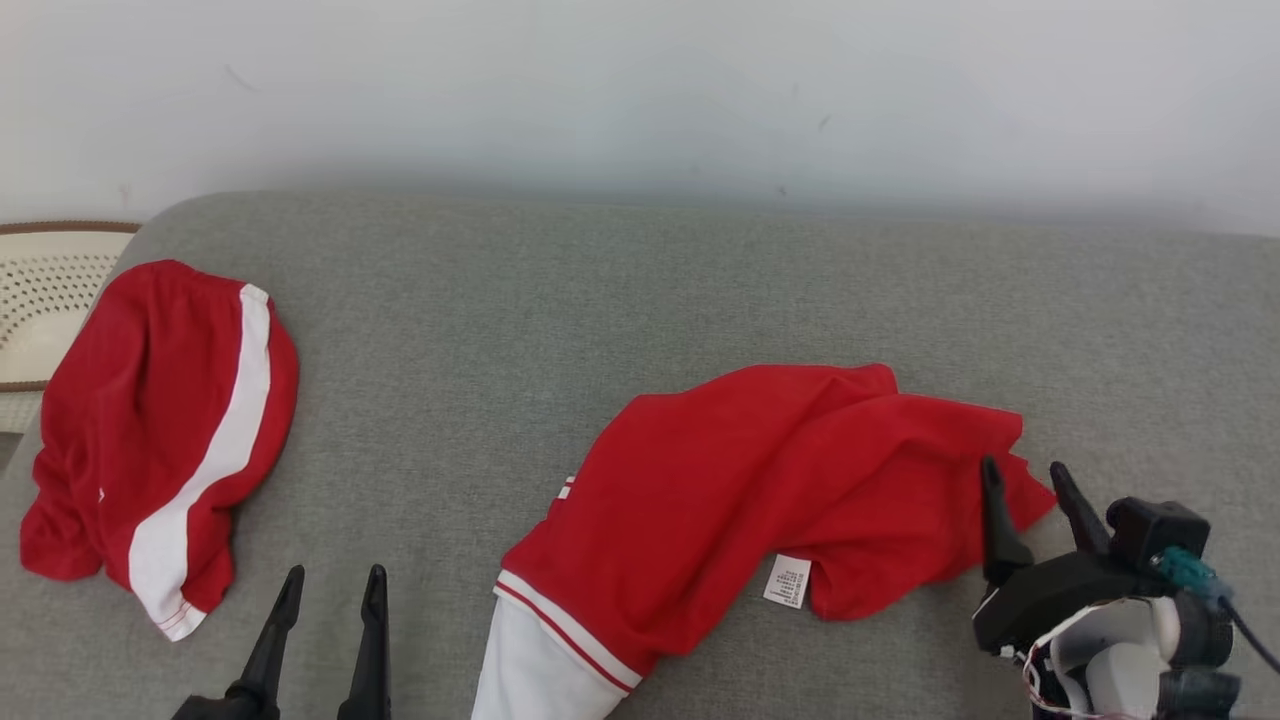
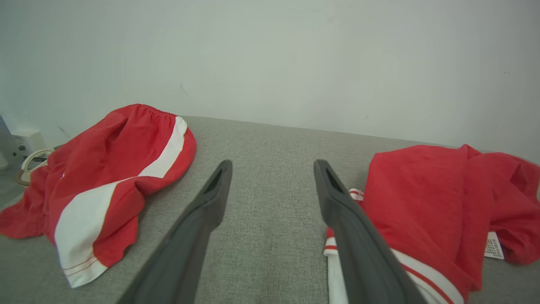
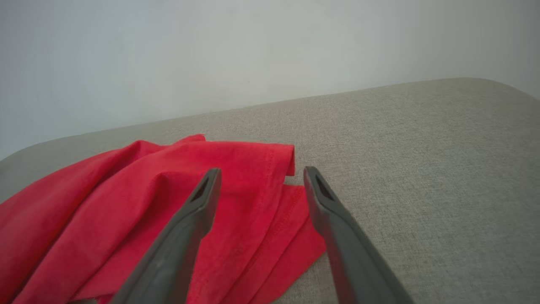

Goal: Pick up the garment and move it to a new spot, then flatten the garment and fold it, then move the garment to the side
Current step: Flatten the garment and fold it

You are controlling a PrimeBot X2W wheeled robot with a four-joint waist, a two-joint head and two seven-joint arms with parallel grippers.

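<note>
Red crumpled jersey with white trim (image 1: pixel 760 480) on grey fabric couch (image 1: pixel 600 300); right gripper (image 1: pixel 1023 466) over its edge, left gripper (image 1: pixel 336 572) nearby, both wide open, empty.

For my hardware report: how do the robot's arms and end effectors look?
The left end effector and right end effector each have two long, dark, tapering fingers, slotted near the tip. Behind the right one: black base, white wrist shell, teal connector, dark cable, red wires.
</note>
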